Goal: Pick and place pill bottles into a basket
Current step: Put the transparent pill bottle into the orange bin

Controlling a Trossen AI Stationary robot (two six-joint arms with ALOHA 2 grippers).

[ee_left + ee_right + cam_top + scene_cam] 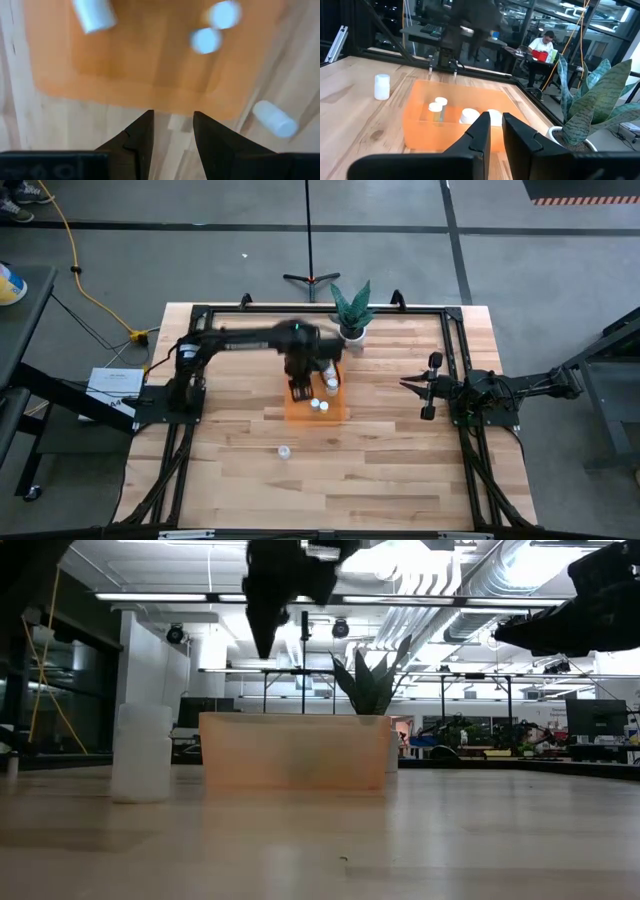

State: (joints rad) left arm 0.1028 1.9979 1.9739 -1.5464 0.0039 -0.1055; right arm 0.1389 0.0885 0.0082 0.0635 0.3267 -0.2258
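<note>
Progress: several pill bottles already rest inside the basket (316, 402), the orange bin at mid-counter. The right wrist view shows four white caps in it, two upright and two nearer the close wall. The left wrist view shows two upright bottles and one lying on its side in the bin.

Remaining: one bottle (284, 451) stands alone on the counter (380, 470), in front of the basket and well apart from it. The same bottle (274, 119) stands on the wood outside the basket's edge, as the left wrist view shows. Judged from this, one bottle is left to place.

Left gripper (300, 389): it hangs above the basket's left part, jaws slightly apart and holding nothing. The lone standing bottle lies below and clear of it, toward the counter's front edge.

Right gripper (418, 388): it waits near the counter's right side, jaws close together with a narrow gap, empty. A potted plant (352, 310) stands behind the basket.
</note>
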